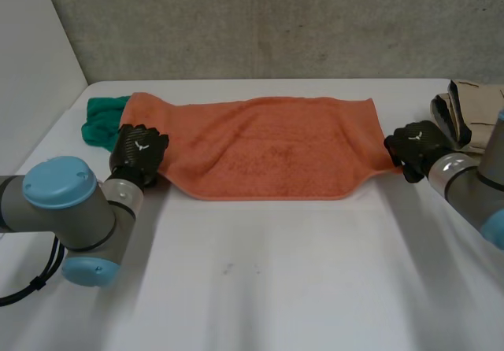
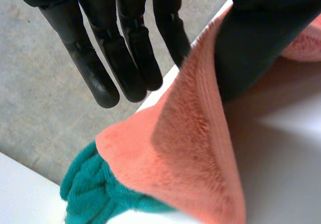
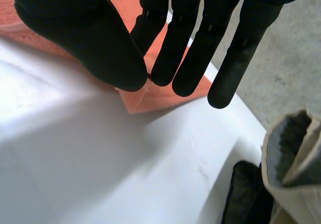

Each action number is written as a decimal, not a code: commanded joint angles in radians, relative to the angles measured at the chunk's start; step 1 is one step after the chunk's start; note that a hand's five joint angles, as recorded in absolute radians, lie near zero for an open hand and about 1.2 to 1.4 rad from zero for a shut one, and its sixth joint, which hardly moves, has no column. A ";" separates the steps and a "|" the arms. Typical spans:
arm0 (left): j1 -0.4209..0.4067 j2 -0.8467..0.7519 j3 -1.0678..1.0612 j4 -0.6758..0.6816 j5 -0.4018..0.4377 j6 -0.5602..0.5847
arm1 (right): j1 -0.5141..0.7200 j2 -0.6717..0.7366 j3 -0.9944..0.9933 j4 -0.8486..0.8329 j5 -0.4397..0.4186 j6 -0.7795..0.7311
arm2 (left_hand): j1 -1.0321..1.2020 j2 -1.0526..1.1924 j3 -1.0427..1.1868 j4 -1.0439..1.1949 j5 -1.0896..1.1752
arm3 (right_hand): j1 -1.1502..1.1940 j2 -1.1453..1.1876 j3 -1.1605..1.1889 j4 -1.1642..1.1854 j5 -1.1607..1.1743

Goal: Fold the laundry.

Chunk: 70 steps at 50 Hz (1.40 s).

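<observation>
An orange towel [image 1: 268, 150] lies spread lengthwise across the far half of a white desk [image 1: 276, 288]. It is thick and fuzzy, mostly flat, with a rounded near edge and soft wrinkles across its middle.

The left hand [image 1: 138, 151] sits at the towel's left near corner and the right hand [image 1: 416, 148] at its right near corner. A green cloth [image 1: 101, 120] is bunched just beyond the towel's left end, touching it. A pile of folded clothes [image 1: 468, 111], beige and dark, sits at the desk's right side.

The head view shows only the backs of the hands. The left wrist view shows the grip: straight fingers [image 2: 100, 78] behind the raised towel edge, the thumb [image 2: 261, 38] pressed on its front, pinching it. The right wrist view shows the thumb [image 3: 95, 43] meeting a straight finger over the very tip of the towel's corner, pinching it just above the desk.
</observation>
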 commanded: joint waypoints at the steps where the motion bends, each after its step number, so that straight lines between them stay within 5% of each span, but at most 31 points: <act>1: 0.058 -0.006 0.001 0.009 0.003 -0.004 | -0.038 -0.059 0.060 -0.011 -0.006 0.012 | -0.342 -0.357 -0.366 -0.365 -0.365 | 0.252 0.209 0.201 0.194 0.196; 15: 0.161 -0.014 -0.022 -0.001 0.009 -0.011 | -0.055 -0.047 0.075 -0.020 -0.008 0.015 | -0.301 -0.316 -0.325 -0.324 -0.324 | 0.252 0.209 0.201 0.194 0.196; 22: 0.185 -0.007 -0.033 -0.008 0.036 -0.022 | -0.050 -0.048 0.091 -0.033 -0.008 0.015 | 0.353 0.338 0.329 0.329 0.330 | 0.252 0.209 0.201 0.194 0.196; 29: 0.182 0.163 -0.080 -0.097 0.041 -0.097 | -0.055 -0.065 0.091 -0.010 -0.002 -0.009 | 0.386 0.371 0.362 0.362 0.363 | 0.252 0.209 0.201 0.194 0.196; 37: 0.159 0.464 -0.132 -0.439 0.044 -0.067 | -0.079 -0.261 0.146 0.310 -0.008 -0.231 | 0.386 0.371 0.362 0.362 0.363 | 0.252 0.209 0.201 0.194 0.196; 42: 0.152 0.625 -0.186 -0.852 0.050 0.144 | -0.157 -0.389 0.247 0.562 -0.002 -0.491 | 0.386 0.371 0.362 0.362 0.363 | 0.252 0.209 0.201 0.194 0.196; 47: 0.139 0.653 -0.266 -1.103 0.046 0.357 | -0.202 -0.472 0.341 0.664 -0.006 -0.678 | 0.386 0.371 0.362 0.362 0.363 | 0.252 0.209 0.201 0.194 0.196; 53: 0.124 0.601 -0.238 -1.009 0.044 0.415 | -0.199 -0.452 0.368 0.572 -0.015 -0.652 | 0.386 0.371 0.362 0.362 0.363 | 0.252 0.209 0.201 0.194 0.196; 64: 0.073 0.218 0.080 -0.650 0.033 0.383 | -0.110 -0.182 0.131 0.227 0.021 -0.338 | 0.386 0.371 0.362 0.362 0.363 | 0.252 0.209 0.201 0.194 0.196; 70: 0.061 -0.015 0.290 -0.529 0.007 0.368 | -0.068 -0.036 -0.001 0.083 0.080 -0.318 | 0.386 0.371 0.362 0.362 0.363 | 0.252 0.209 0.201 0.194 0.196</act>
